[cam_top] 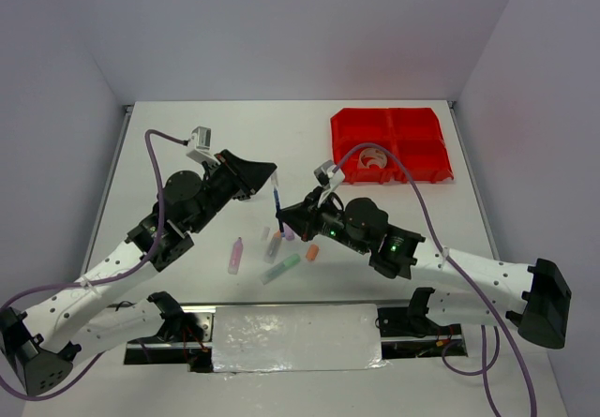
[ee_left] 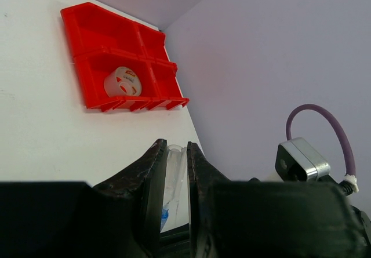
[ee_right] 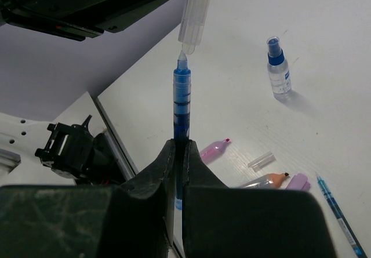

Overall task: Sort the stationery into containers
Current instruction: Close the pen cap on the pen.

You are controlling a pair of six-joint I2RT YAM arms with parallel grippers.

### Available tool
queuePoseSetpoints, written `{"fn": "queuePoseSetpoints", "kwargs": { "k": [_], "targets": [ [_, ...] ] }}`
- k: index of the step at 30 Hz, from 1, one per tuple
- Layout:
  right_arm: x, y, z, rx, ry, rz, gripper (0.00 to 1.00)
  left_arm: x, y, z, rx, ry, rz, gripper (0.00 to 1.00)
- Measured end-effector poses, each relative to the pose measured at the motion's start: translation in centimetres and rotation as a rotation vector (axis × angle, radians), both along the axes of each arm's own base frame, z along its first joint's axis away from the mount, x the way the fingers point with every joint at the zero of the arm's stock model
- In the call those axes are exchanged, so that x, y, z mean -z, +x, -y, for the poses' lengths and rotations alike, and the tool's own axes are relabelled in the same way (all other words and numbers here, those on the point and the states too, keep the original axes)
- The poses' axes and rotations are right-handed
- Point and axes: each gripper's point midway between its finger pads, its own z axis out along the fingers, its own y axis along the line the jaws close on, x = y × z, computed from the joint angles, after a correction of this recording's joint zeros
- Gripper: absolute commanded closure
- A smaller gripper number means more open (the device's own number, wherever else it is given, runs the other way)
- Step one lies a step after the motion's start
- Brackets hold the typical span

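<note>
Grippers meet over a matte white table (cam_top: 281,126), each clamped on a slim plastic piece.
At mid-table the right gripper (ee_right: 177,149) pinches a slim translucent blue pen (ee_right: 181,95) upright by its lower barrel, black jaws closed tight on it. The left gripper (ee_left: 174,153) is clamped on a clear tubular plastic cap (ee_right: 196,8) whose lower end sits right at the pen's tip; whether they touch cannot be told. Four glossy red plastic bins (cam_top: 392,140), joined two-by-two, sit far right, with a white tape roll (cam_top: 370,159) in the near-left one. On the table near the grippers lie a pastel pink highlighter (cam_top: 234,255), a green highlighter (cam_top: 280,268), an orange-tipped highlighter (cam_top: 273,245), a small clear blue-capped bottle (ee_right: 278,72) standing upright, and a second thin blue pen (ee_right: 339,220).
</note>
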Motion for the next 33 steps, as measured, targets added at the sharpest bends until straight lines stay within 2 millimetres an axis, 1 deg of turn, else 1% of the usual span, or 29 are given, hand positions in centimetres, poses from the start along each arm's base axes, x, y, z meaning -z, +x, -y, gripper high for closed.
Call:
{"fn": "queuePoseSetpoints", "kwargs": {
  "k": [9, 16, 26, 33],
  "targets": [
    [-0.02, 0.0, 0.0, 0.003, 0.003, -0.009, 1.0, 0.24, 0.01, 0.06, 0.003, 0.004, 0.003, 1.0],
    [0.42, 0.14, -0.16, 0.007, -0.013, -0.023, 1.0, 0.1, -0.15, 0.32, 0.019, -0.004, 0.012, 1.0],
    [0.0, 0.26, -0.1, 0.017, -0.012, -0.025, 1.0, 0.5, -0.16, 0.43, 0.024, -0.004, 0.011, 1.0],
    [-0.45, 0.29, 0.19, 0.027, -0.002, -0.018, 1.0, 0.56, 0.11, 0.14, 0.003, 0.0, 0.011, 1.0]
  ]
}}
